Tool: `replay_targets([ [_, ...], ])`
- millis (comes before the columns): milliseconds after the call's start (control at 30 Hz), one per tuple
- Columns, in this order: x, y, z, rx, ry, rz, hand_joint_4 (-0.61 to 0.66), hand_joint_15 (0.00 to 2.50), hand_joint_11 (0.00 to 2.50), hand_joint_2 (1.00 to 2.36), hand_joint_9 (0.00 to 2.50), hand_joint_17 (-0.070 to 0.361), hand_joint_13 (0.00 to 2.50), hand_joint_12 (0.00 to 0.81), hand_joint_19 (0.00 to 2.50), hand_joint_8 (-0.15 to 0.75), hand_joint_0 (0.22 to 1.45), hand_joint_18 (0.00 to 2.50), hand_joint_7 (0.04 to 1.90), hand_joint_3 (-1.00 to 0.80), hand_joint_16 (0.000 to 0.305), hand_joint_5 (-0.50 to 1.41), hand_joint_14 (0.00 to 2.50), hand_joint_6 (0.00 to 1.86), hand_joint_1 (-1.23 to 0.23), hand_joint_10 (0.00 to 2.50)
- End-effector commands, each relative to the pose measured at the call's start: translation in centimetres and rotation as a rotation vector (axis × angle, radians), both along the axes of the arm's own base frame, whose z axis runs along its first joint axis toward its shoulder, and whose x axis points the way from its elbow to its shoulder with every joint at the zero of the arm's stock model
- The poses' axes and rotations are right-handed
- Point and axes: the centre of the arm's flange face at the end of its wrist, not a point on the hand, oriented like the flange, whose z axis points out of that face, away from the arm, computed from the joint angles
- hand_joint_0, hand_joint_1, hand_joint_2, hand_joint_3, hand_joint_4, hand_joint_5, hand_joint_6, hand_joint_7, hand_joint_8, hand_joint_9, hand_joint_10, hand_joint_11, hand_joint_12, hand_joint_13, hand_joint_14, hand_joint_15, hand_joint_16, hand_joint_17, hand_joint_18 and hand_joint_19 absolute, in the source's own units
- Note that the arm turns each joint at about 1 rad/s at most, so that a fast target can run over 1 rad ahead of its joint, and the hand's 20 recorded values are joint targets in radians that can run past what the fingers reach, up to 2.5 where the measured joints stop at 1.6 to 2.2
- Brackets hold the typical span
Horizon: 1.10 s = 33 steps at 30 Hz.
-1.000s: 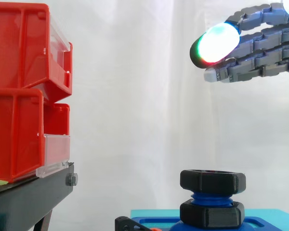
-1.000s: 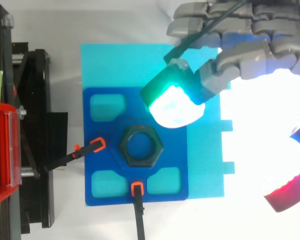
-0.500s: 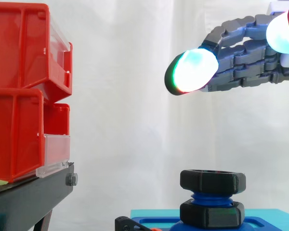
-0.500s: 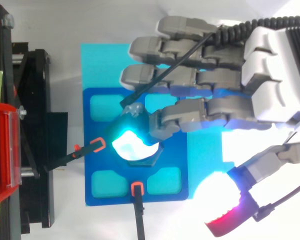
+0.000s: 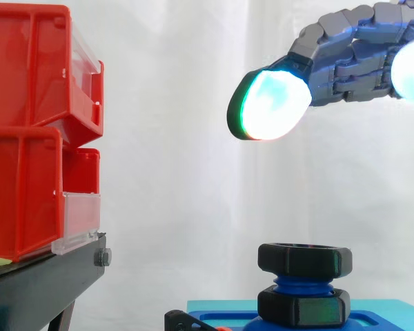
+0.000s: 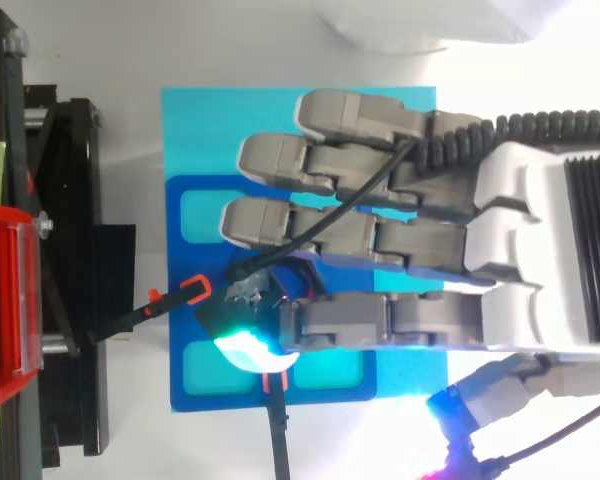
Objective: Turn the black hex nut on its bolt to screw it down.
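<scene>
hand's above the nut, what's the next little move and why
Probably lower the hand straight down. In the side view it hovers well above the top nut, fingers relaxed, holding nothing; from above it covers the nut's spot on the blue base. The gap left looks mostly vertical.

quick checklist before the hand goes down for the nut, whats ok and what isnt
1. Empty, open hand: ok.
2. It is above the black hex nut: ok, the top view has it over the nut's spot.
3. Touching the nut: not ok, clear gap in the side view.
4. Nut level on the blue bolt, thread bare below it: ok.
5. Clamps on the blue base: ok.
</scene>
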Motion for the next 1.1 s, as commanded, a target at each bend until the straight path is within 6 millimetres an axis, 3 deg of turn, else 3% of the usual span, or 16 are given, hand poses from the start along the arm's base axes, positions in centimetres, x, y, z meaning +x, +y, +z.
replay_targets([
  [0, 0.5, 1.1, -1.3, -0.054, 0.016, -0.018, 0.08, 0.0, 0.0, 1.0, 0.12, 0.134, 0.06, 0.326, 0.0, 0.179, 0.38, 0.0, 0.7, -0.5, 0.06, -0.27, 0.0, 0.5, -0.57, 0.0],
  [67, 0.7, 1.2, -1.2, -0.053, 0.013, -0.018, 0.09, 0.0, 0.0, 1.0, 0.12, 0.135, 0.06, 0.327, 0.0, 0.181, 0.38, 0.0, 0.71, -0.5, 0.06, -0.27, 0.0, 0.5, -0.58, 0.0],
  [133, 1.2, 1.4, -2.8, -0.058, 0.033, -0.013, 0.1, 0.0, 0.0, 1.0, 0.09, 0.136, 0.04, 0.329, 0.0, 0.174, 0.37, 0.0, 0.72, -0.5, 0.06, -0.28, 0.0, 0.5, -0.63, 0.0],
  [233, 3.0, 1.9, -2.9, -0.056, 0.024, -0.013, 0.1, 0.0, 0.0, 1.0, 0.08, 0.137, 0.04, 0.332, 0.0, 0.176, 0.37, 0.0, 0.72, -0.5, 0.061, -0.28, 0.0, 0.5, -0.65, 0.0],
  [600, 3.7, 2.2, -2.8, -0.085, 0.022, -0.002, 0.12, 0.0, 0.0, 1.0, 0.05, 0.142, 0.04, 0.348, 0.0, 0.187, 0.34, 0.0, 0.73, -0.5, 0.063, -0.29, 0.0, 0.5, -0.66, 0.0],
  [867, 4.2, 2.1, -3.9, -0.115, 0.015, 0.0, 0.13, 0.0, 0.0, 1.0, 0.06, 0.143, 0.04, 0.351, 0.0, 0.194, 0.34, 0.0, 0.72, -0.5, 0.063, -0.29, 0.0, 0.5, -0.58, 0.0],
  [1067, 4.1, 2.2, -4.0, -0.13, 0.023, 0.008, 0.13, 0.0, 0.0, 1.0, 0.09, 0.12, 0.06, 0.315, 0.0, 0.176, 0.44, 0.0, 0.83, -0.5, 0.053, -0.27, 0.0, 0.5, -0.5, 0.0],
])
